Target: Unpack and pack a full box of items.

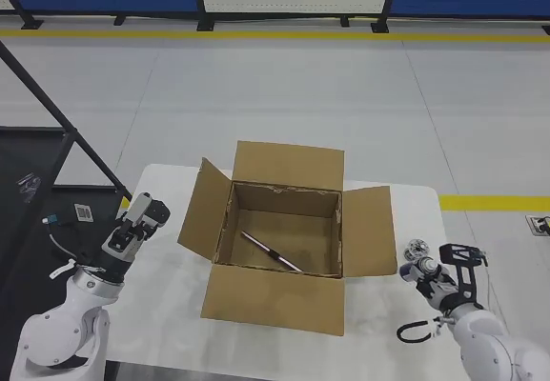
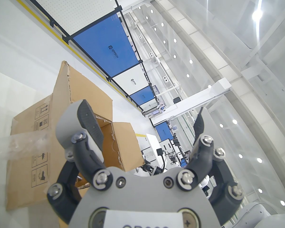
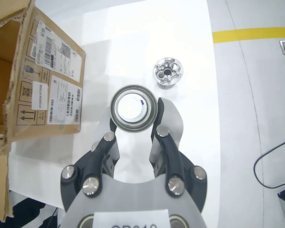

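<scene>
Box of brown cardboard stands open in the middle of the white tabletop, its four flaps folded outward. Inside it a thin dark rod lies slantwise on the bottom.

Right gripper is over the tabletop on the box's right side, pointing mostly sideways. Its jaws are closed partway onto a can with a metal rim. One finger pad presses the can's outer wall and the other finger meets it on the opposite side. Whether the can rests on the tabletop or hangs just above it cannot be told.

Just beside the can a silver hub with cut-outs in its face stands upright on the tabletop. It is near the box's right side wall, which carries printed labels.

Left gripper is by the left flap, tilted upward toward the ceiling, its jaws spread wide with nothing between them. In the top view it sits near the tabletop's left edge, well apart from the can and hub
</scene>
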Robot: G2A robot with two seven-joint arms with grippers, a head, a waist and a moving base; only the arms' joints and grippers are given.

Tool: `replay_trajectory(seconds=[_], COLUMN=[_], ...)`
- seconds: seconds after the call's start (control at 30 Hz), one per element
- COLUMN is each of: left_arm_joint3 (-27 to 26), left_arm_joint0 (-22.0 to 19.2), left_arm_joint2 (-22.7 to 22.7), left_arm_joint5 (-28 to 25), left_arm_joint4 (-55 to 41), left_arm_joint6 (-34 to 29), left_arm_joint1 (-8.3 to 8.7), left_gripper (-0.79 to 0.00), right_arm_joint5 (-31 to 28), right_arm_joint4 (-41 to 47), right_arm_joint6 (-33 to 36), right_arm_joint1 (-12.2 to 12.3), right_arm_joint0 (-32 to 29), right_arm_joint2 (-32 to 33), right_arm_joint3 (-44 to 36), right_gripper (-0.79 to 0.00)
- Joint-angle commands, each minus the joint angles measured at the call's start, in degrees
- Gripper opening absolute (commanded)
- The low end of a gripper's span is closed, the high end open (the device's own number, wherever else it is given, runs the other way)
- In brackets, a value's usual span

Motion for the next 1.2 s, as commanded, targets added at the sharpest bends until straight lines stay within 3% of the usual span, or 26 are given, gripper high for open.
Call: replay_trajectory(seconds=[0.0,0.47,1.07,1.17], left_arm_joint3=[0.0,0.0,0.0,0.0], left_arm_joint0=[0.0,0.0,0.0,0.0], left_arm_joint2=[0.0,0.0,0.0,0.0], left_arm_joint5=[0.0,0.0,0.0,0.0], left_arm_joint4=[0.0,0.0,0.0,0.0], left_arm_joint6=[0.0,0.0,0.0,0.0], left_arm_joint1=[0.0,0.0,0.0,0.0], left_gripper=[0.0,0.0,0.0,0.0], right_arm_joint5=[0.42,0.68,1.07,1.33], right_arm_joint4=[-1.02,-3.85,-2.55,-2.16], right_arm_joint6=[-1.07,-2.06,-2.06,-2.47], right_arm_joint1=[0.06,0.72,1.47,1.61], right_arm_joint0=[0.38,6.78,9.68,9.66], right_arm_joint2=[-0.67,-4.16,-5.58,-5.33], right_arm_joint3=[1.23,12.26,17.02,16.03], right_gripper=[-0.785,-0.785,-0.354,-0.203])
